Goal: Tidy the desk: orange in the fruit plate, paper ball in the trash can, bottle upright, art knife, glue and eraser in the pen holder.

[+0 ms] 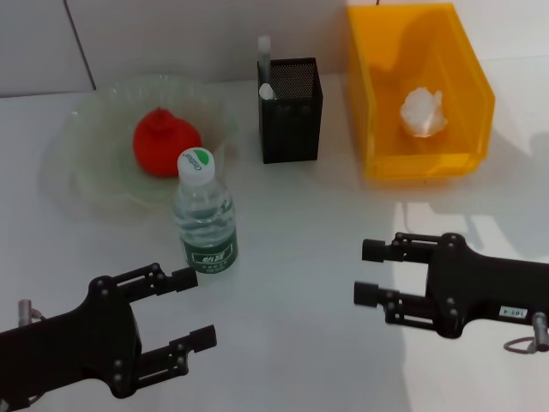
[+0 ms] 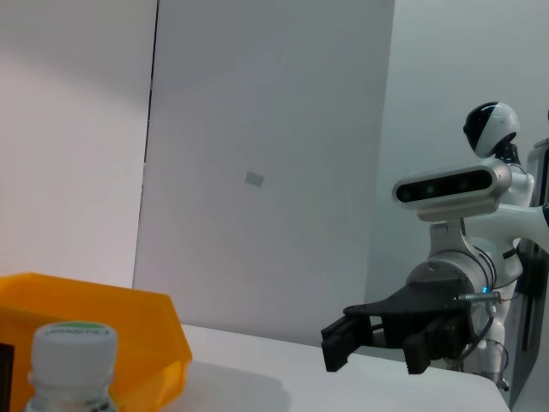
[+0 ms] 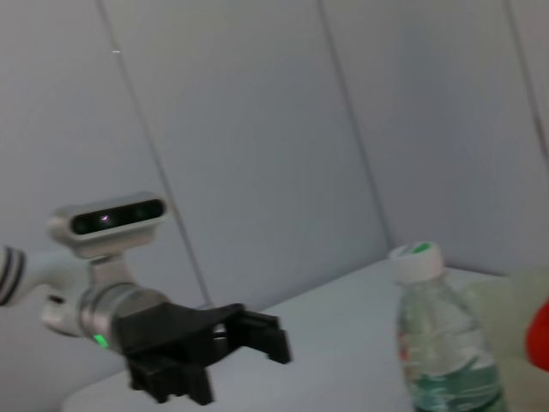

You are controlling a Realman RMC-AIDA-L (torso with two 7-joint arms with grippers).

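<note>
The orange [image 1: 165, 142] lies in the pale green fruit plate [image 1: 86, 129]. Just in front of the plate the bottle [image 1: 205, 220] stands upright with its white cap on. Inside the yellow trash can [image 1: 369, 103] rests the paper ball [image 1: 422, 112]. The black mesh pen holder [image 1: 292, 112] has a white stick [image 1: 263, 47] and a white cap [image 1: 266, 90] poking out; which items these are I cannot tell. The eraser is out of view. My left gripper [image 1: 196, 307] hovers open in front of the bottle. My right gripper [image 1: 367, 272] hovers open in front of the trash can.
The left wrist view shows the bottle cap [image 2: 73, 348], the trash can [image 2: 103, 330] and the right gripper [image 2: 336, 348] farther off. In the right wrist view I see the bottle [image 3: 437, 343], the left gripper [image 3: 257, 335] and the orange's edge [image 3: 540, 330].
</note>
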